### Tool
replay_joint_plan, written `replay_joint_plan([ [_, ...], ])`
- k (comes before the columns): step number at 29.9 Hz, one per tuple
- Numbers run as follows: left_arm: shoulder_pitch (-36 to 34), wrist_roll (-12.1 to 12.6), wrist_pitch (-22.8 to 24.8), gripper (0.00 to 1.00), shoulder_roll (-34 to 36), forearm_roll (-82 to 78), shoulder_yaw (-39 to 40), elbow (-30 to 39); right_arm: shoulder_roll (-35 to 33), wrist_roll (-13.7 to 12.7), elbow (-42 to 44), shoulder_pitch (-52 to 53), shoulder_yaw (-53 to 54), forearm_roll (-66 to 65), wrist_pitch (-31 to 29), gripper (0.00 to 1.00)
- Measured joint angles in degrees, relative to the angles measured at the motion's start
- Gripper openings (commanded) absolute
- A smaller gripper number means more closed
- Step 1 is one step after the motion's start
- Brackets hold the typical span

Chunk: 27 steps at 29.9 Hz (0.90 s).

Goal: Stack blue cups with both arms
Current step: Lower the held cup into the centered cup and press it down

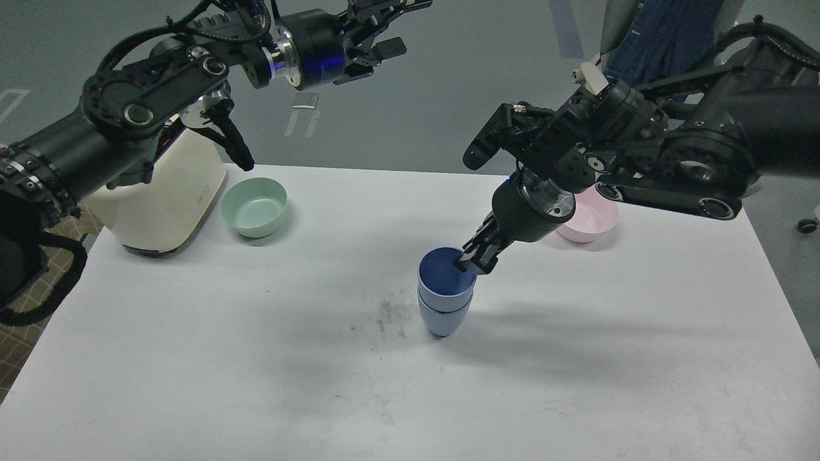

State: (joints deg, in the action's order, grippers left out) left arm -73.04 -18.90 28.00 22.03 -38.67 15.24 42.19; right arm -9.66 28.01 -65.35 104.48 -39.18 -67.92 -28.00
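Observation:
Two blue cups stand nested and upright in the middle of the white table. The upper cup sits inside the lower cup, and its dark inside faces up. My right gripper comes down from the right and is shut on the right side of the upper cup's rim, with one finger inside the cup. My left gripper is open and empty, held high above the table's far edge, far from the cups.
A mint-green bowl sits at the back left next to a cream-white appliance. A pink bowl sits at the back right, partly behind my right wrist. A dark smudge marks the table left of the cups.

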Motion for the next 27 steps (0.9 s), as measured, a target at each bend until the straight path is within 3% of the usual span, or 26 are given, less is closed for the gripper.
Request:
replay_joint_plan([
  [5, 0.0, 0.0, 0.0, 0.96, 0.29, 0.0, -0.04, -0.01, -4.63, 0.01, 0.23, 1.69, 1.67, 4.57, 0.0, 0.9],
  [8, 0.1, 0.0, 0.0, 0.96, 0.79, 0.03, -0.04, -0.09, -10.41, -0.02, 0.3, 2.36, 5.04, 7.53, 0.0, 0.95],
  [13, 0.76, -0.58, 0.0, 0.98, 0.75, 0.7, 0.67, -0.74, -22.26, -0.02, 1.47, 1.03, 11.29, 16.09, 0.0, 0.96],
  [18, 4.04, -0.88, -0.04, 0.98, -0.03, 4.07, 4.7, -0.97, -30.99, -0.03, 4.85, -8.43, 19.77, 29.43, 0.0, 0.98],
  [23, 10.04, -0.71, -2.8, 0.98, -1.21, 11.03, 13.15, -1.0, -33.18, -0.03, 9.17, -25.52, 35.49, 43.33, 1.54, 0.98],
  [27, 13.94, -0.15, -4.19, 0.98, -2.78, 12.68, 18.14, -2.38, -31.09, -0.02, 13.25, -38.69, 50.36, 50.42, 3.26, 0.98],
])
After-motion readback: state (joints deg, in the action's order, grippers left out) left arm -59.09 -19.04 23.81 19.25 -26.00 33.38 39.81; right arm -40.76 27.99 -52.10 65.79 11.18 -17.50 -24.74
